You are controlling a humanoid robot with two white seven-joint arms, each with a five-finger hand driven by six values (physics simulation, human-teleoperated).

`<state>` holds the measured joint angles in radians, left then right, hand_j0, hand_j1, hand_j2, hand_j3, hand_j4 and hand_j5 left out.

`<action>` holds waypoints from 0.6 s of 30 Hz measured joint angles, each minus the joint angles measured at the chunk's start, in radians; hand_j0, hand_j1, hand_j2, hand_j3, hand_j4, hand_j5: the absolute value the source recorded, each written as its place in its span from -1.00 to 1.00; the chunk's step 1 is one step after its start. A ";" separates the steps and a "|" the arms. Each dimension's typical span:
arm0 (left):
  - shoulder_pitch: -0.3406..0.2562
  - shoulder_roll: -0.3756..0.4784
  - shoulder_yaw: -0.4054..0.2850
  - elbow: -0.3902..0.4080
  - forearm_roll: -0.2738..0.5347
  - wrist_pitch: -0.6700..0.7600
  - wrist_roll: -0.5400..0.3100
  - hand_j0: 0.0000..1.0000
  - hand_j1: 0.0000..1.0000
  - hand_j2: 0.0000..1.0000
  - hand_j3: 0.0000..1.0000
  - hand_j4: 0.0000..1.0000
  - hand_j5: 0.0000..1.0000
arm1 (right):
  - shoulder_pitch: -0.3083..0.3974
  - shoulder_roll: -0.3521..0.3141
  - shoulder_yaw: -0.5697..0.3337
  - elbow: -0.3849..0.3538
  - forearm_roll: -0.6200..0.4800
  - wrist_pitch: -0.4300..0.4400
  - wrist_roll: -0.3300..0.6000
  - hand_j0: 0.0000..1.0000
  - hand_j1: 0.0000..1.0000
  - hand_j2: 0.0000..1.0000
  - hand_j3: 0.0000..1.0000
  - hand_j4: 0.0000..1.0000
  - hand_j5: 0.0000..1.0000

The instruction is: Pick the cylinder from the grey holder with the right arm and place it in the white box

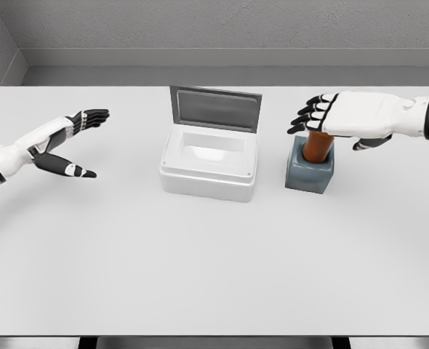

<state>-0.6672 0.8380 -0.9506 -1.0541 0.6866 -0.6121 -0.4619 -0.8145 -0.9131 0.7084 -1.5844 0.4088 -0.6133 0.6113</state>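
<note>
Right hand hovers wide open over the cylinder in the holder; wrap low, pull straight up, then swing to the box.

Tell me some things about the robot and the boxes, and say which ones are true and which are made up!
1. The brown cylinder stands in the grey holder. True.
2. The white box has its lid shut. False: the lid stands open at the back.
3. The right hand is right over the cylinder. True: it is at the cylinder's top, with its fingers stretched out, not closed round it.
4. The left hand is holding the holder. False: it is open and holds nothing, far off on the other side of the box.
5. The cylinder is already in the white box. False: it is in the holder, and nothing shows inside the box.
</note>
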 measured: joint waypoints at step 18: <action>-0.002 0.000 -0.010 0.010 -0.001 0.000 0.000 1.00 1.00 1.00 1.00 1.00 1.00 | -0.005 0.048 0.028 0.053 0.029 0.000 0.000 1.00 1.00 1.00 1.00 1.00 1.00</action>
<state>-0.6688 0.8385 -0.9604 -1.0440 0.6859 -0.6121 -0.4624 -0.8191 -0.8653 0.7364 -1.5314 0.4379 -0.6134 0.6113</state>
